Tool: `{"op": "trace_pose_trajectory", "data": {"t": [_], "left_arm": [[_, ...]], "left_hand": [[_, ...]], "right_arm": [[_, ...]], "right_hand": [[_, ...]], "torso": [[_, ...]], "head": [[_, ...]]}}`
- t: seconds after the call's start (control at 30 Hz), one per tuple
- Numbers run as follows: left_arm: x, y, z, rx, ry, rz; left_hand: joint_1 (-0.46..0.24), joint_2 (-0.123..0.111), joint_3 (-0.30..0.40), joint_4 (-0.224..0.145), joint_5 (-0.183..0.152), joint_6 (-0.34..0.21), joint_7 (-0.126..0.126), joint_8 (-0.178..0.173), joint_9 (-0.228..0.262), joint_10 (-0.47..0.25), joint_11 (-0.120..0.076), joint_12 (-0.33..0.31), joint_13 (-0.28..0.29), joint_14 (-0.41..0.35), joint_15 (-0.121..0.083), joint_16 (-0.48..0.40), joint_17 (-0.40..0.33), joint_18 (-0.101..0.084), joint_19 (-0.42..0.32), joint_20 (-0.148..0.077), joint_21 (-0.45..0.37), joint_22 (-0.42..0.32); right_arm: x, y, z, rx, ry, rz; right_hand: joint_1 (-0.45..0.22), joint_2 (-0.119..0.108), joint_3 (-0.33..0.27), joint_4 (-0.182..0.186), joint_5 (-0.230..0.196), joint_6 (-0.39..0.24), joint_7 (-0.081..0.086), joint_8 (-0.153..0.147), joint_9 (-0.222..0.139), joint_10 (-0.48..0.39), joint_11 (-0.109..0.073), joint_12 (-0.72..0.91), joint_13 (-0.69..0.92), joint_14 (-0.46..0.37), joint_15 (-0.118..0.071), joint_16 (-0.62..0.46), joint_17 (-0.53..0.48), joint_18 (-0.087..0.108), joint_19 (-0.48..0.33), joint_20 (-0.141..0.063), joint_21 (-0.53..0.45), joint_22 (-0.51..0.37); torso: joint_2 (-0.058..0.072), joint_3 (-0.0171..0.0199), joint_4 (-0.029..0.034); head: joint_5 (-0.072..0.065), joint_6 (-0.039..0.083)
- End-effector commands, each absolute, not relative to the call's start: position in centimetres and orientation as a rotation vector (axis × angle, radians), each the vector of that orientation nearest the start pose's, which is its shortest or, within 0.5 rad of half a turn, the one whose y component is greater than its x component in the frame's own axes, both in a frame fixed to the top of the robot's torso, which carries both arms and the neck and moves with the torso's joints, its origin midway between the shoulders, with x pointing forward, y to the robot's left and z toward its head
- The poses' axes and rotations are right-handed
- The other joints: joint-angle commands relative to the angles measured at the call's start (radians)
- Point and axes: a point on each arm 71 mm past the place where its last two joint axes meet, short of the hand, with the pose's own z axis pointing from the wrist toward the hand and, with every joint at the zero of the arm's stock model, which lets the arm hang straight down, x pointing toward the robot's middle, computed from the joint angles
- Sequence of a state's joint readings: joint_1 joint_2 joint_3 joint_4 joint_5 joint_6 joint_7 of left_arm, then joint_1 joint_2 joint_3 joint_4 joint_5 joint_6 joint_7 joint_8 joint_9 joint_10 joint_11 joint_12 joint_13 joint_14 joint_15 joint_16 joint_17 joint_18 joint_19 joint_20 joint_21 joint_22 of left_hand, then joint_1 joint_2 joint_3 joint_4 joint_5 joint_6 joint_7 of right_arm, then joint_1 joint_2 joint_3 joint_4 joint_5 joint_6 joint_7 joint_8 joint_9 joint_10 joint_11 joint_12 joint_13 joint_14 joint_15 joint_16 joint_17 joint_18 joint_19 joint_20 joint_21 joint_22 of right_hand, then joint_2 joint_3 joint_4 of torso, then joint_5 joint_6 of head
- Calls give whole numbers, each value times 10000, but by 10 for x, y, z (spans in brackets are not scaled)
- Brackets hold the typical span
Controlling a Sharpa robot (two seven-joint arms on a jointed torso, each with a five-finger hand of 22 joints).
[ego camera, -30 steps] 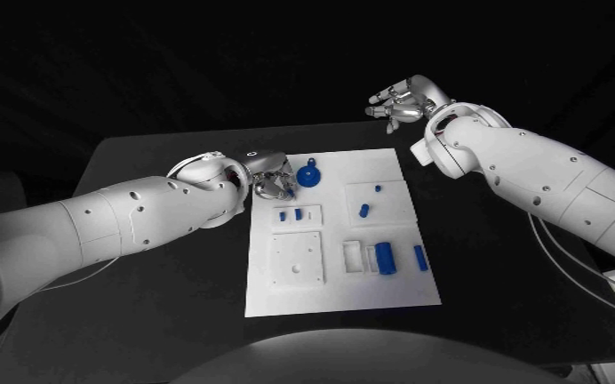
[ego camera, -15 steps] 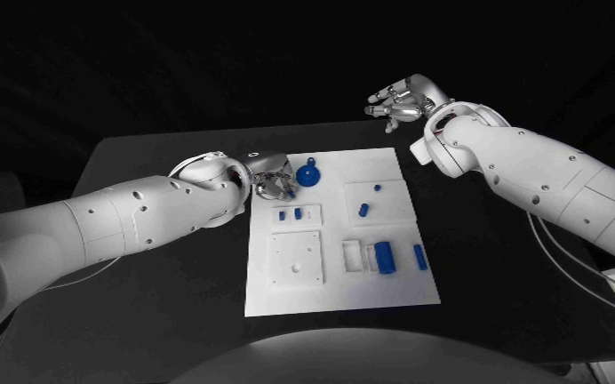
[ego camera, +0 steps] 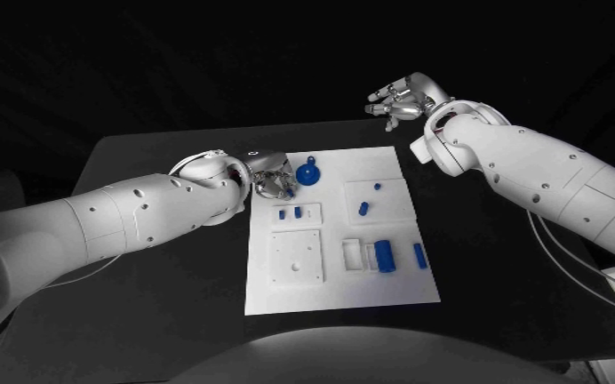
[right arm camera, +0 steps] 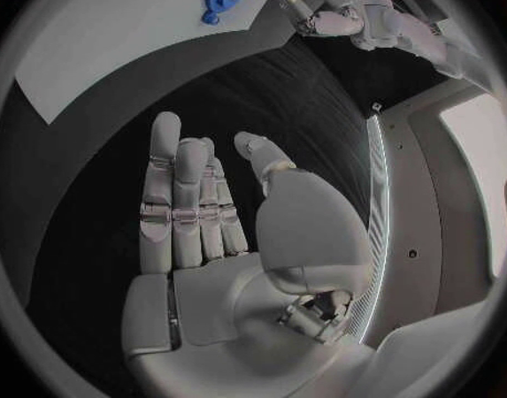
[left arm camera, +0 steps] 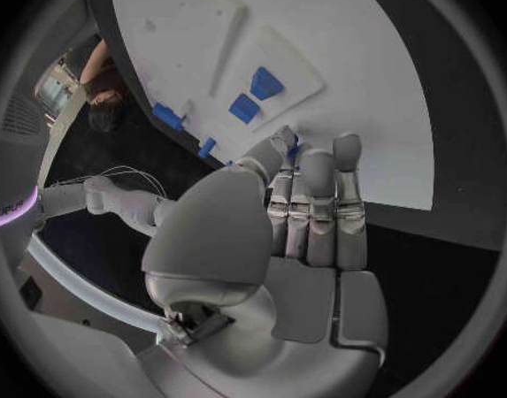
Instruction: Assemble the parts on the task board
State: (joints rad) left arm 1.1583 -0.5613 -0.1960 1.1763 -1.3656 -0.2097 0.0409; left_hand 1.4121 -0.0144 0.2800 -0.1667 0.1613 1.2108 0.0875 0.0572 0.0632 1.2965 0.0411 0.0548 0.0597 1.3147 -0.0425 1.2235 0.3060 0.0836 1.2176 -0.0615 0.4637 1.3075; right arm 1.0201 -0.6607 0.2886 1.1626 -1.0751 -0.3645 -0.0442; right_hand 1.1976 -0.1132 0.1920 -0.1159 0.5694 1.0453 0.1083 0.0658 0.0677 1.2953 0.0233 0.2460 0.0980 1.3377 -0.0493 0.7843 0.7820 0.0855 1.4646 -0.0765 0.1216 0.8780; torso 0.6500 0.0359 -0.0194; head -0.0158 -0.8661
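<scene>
Head view: task board [ego camera: 391, 288] recesses hold blue parts [ego camera: 383, 253]; left hand holds a small blue part, right hand empty.

Apart from some lettering near the pink light in the left wrist view, no text, label, brand, number or sign can be read anywhere in these views; the flat white rectangular task board [ego camera: 391, 164] is plain and unmarked, and so are the small blue plastic parts [ego camera: 383, 254] standing in it. The smooth white arm casings show only small dark dots, no lettering
</scene>
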Motion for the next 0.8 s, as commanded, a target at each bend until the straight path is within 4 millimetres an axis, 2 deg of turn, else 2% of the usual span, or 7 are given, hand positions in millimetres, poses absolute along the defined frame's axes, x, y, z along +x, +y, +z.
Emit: {"op": "trace_pose_trajectory", "data": {"t": [0.03,0.8], "left_arm": [[500,147,-287,2950,19403,-6986],[497,145,-287,2972,19106,-7214]], "left_hand": [[84,-6,-4,-43,-7,-15,61,60,12,61,-17,47,5,17,-1,-57,12,205,-51,4,13,217],[73,19,-69,-73,-3,123,29,60,16,222,-78,52,9,62,-47,-41,26,185,-31,-36,67,203]], "right_arm": [[552,-237,-198,5231,15601,7954],[553,-237,-198,5241,15607,7946]], "right_hand": [[-52,-4,-9,46,41,8,74,-31,-11,-45,24,-54,-10,-62,10,35,-9,173,283,66,-3,-10],[-52,-4,-9,46,41,8,74,-31,-11,-45,24,-54,-10,-62,10,35,-9,173,283,66,-3,-10]], "torso": [[-1,1,-3],[3,-1,3]], "head": [[-7,-18],[-19,-47]]}}
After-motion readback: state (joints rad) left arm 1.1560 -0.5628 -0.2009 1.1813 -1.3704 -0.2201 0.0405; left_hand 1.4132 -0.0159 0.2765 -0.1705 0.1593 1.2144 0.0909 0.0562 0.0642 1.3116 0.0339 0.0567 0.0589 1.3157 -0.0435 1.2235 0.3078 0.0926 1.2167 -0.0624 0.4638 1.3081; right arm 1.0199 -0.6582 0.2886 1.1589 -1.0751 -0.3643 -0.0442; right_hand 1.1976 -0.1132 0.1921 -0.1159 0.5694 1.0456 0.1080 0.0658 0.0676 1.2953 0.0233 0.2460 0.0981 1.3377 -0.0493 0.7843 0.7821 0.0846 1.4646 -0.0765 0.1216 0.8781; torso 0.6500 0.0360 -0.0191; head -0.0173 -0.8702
